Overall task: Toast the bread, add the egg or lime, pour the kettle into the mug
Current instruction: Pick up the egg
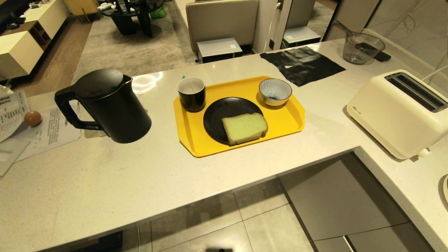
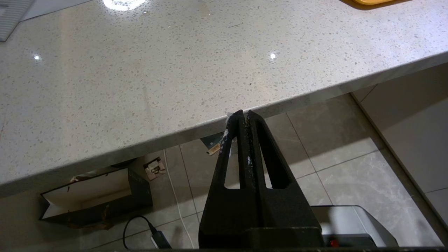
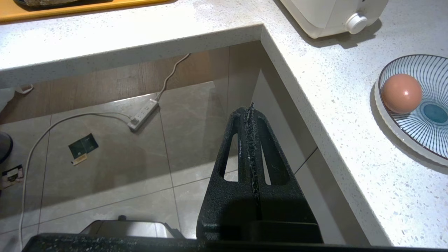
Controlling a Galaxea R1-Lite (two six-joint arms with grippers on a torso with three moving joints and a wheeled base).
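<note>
The bread [image 1: 245, 128], pale green with a tan crust, lies on a black plate [image 1: 218, 115] on the yellow tray [image 1: 290, 122]. The mug [image 1: 191, 93], black outside and white inside, stands at the tray's back left corner. The matte-black kettle [image 1: 108, 105] stands left of the tray, handle to the left. One egg [image 1: 32, 118] rests on papers at the far left; another egg [image 3: 401, 93] lies in a striped dish [image 3: 425, 129]. No lime shows. My left gripper [image 2: 244, 113] and right gripper [image 3: 250, 109] hang shut and empty out past the counter's front edge, higher than its top.
A cream toaster [image 1: 399, 110] sits on the right counter wing. A blue-and-white striped bowl [image 1: 275, 91] stands on the tray's back right. A black cloth [image 1: 302, 64] and a clear measuring jug [image 1: 362, 47] lie farther back. Cables and a power strip [image 3: 143, 114] lie on the floor.
</note>
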